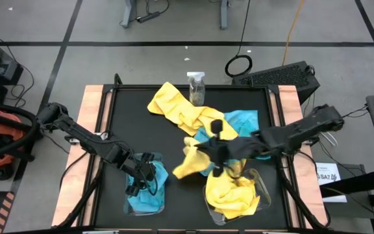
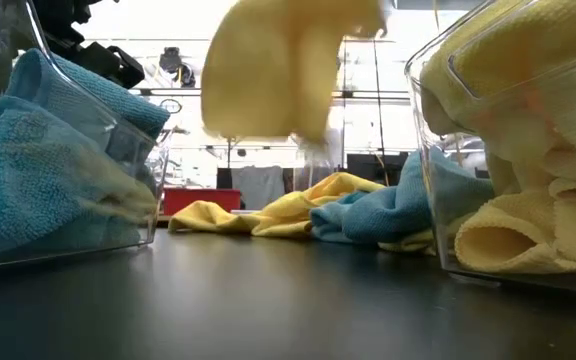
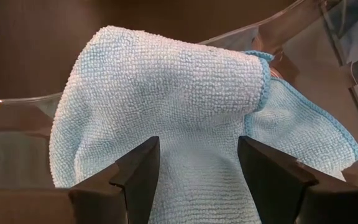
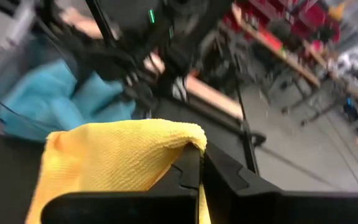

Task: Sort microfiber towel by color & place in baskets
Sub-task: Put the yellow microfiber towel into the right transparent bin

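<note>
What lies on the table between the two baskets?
In the low view, bare black table; a yellow towel hangs above it from the right pincer.

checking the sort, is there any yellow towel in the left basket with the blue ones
No, in the high view the left basket holds only blue towels; the yellow ones sit in the right basket.

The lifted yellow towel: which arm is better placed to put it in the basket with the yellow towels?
The right. The right gripper is shut on the yellow towel, beside the yellow basket. The left gripper stands open over the blue basket.
</note>
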Robot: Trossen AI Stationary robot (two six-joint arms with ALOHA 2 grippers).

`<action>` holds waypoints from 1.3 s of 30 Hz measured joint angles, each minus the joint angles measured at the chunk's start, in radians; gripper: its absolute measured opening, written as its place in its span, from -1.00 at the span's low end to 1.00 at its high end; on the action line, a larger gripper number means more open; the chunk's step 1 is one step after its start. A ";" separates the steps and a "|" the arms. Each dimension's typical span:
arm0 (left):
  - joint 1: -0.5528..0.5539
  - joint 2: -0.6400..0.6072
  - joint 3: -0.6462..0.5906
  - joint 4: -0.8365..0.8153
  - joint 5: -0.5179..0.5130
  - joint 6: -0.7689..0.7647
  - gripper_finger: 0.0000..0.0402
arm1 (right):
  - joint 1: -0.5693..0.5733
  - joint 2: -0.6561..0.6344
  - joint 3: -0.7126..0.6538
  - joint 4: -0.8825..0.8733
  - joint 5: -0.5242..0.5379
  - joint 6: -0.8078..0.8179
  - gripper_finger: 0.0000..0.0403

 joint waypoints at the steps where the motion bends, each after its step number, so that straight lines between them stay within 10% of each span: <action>1: 0.000 0.000 0.000 0.000 0.000 0.000 0.11 | 0.020 -0.021 0.000 0.001 0.003 -0.008 -1.00; 16: 0.000 0.000 0.000 -0.001 0.007 -0.022 0.11 | 0.258 -0.199 0.000 -0.073 0.046 -0.053 -1.00; 39: 0.000 0.000 0.000 -0.037 0.028 -0.053 0.11 | 0.518 -0.267 0.000 -0.574 -0.015 0.540 -1.00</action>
